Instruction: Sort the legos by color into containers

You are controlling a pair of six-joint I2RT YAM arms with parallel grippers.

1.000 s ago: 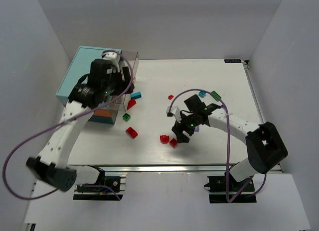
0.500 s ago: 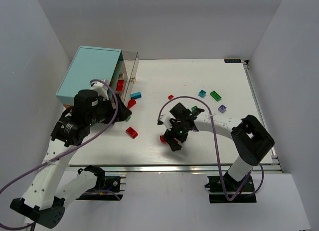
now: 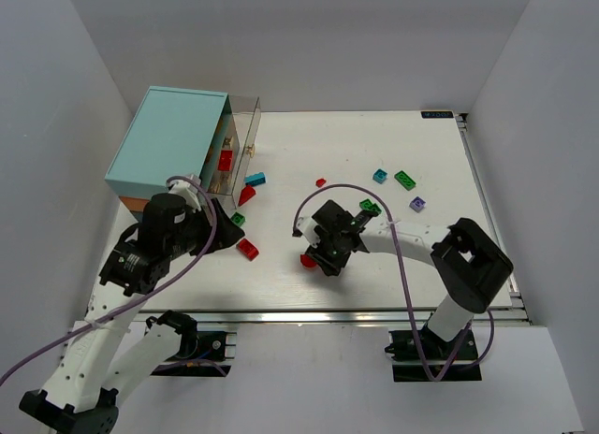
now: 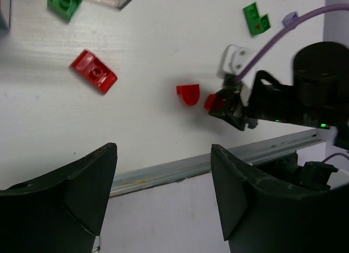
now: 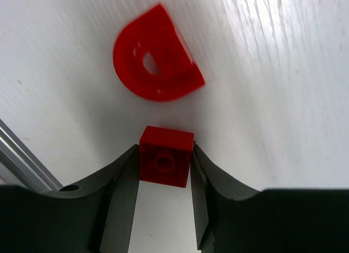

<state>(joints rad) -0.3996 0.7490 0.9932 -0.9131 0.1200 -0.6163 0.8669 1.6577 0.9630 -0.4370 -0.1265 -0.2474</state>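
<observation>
My right gripper (image 5: 164, 155) is shut on a small square red lego (image 5: 165, 156), with one jaw pressed against each of its sides, low over the table. A half-round red lego (image 5: 155, 62) lies just beyond it. In the top view the right gripper (image 3: 324, 260) is at the front middle. My left gripper (image 4: 163, 146) is open and empty, hovering over the front left of the table (image 3: 225, 236). A flat red lego (image 4: 94, 71) and a green lego (image 4: 65, 4) lie ahead of it. The containers are clear drawers (image 3: 240, 125) on the teal-topped cabinet (image 3: 168, 139); one holds a red lego (image 3: 226, 159).
Loose legos lie scattered: cyan (image 3: 255, 179) and red (image 3: 247, 195) near the cabinet, a small red one (image 3: 320, 182) mid-table, and cyan (image 3: 379, 176), green (image 3: 405, 180), purple (image 3: 417, 204) and another green (image 3: 371, 208) at the right. The table's metal front rail (image 4: 262, 149) runs close under both grippers.
The right gripper moved toward the front left and closed on the square red lego. The left arm pulled back from the cabinet's drawers to the front left, still open.
</observation>
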